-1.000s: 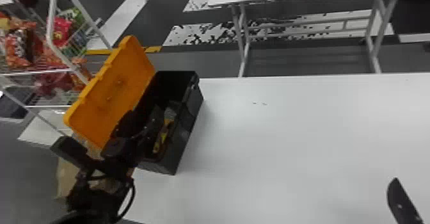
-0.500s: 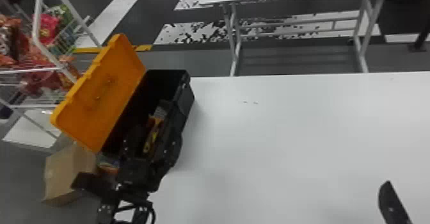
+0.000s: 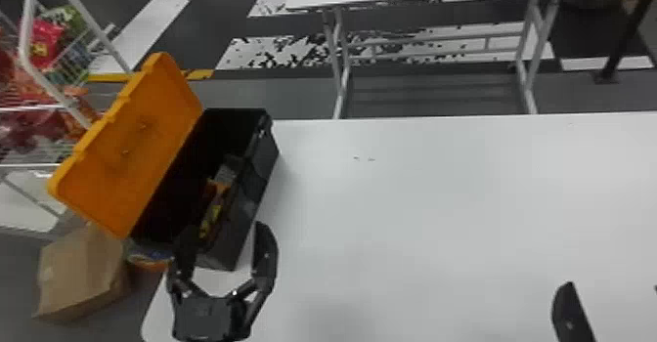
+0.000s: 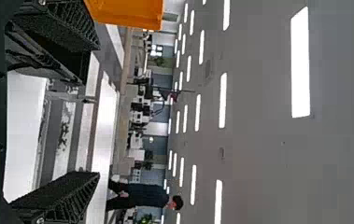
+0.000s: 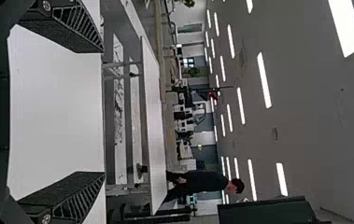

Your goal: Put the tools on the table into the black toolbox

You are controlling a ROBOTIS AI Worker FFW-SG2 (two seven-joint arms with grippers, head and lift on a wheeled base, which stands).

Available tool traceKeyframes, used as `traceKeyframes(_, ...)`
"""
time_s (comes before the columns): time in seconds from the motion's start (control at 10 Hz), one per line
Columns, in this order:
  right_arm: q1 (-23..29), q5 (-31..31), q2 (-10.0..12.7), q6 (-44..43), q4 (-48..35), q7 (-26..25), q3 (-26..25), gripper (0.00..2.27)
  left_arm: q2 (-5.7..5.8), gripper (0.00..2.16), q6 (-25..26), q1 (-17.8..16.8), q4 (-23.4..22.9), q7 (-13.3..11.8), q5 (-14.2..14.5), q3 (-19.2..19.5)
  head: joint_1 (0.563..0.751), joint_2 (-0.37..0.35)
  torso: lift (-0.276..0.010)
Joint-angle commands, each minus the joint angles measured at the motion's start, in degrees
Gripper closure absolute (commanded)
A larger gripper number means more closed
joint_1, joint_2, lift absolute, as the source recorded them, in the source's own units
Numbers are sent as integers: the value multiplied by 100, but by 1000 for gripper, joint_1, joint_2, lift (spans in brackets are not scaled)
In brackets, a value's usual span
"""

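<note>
From the head view, I have my left gripper (image 3: 223,226) at the near end of the black toolbox (image 3: 264,165), whose long axis runs away from me, near-left to far-right. The yellow tool (image 3: 212,216) lies inside; I'd back off nearward along that axis. Left wrist view: wide open, nothing gripped. Right wrist view: my right gripper (image 5: 103,112), the nearer arm, is spread and empty.
</note>
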Motion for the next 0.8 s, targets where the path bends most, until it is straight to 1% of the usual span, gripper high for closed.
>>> traceKeyframes(0.0, 17, 1, 5, -232, 229, 3, 47, 76, 31, 36, -334, 44, 222, 30, -175, -223, 695, 238, -75)
traceKeyframes(0.1, 52, 1, 5, -372, 299, 3, 47, 76, 66, 46, -317, 71, 292, 48, -298, -328, 695, 220, -75)
traceKeyframes(0.3, 96, 1, 5, -513, 352, 12, 64, 76, 136, 56, -299, 97, 538, 56, -421, -539, 695, 186, -75)
traceKeyframes(0.4, 96, 10, 5, -548, 396, 12, 64, 76, 198, 56, -334, 97, 661, 65, -483, -653, 695, 165, -75)
traceKeyframes(0.5, 96, 10, 5, -566, 413, 12, 64, 76, 215, 56, -334, 106, 749, 74, -553, -688, 695, 154, -75)
traceKeyframes(0.7, 105, 28, 5, -636, 422, 12, 64, 76, 250, 56, -299, 106, 775, 83, -553, -688, 695, 126, -75)
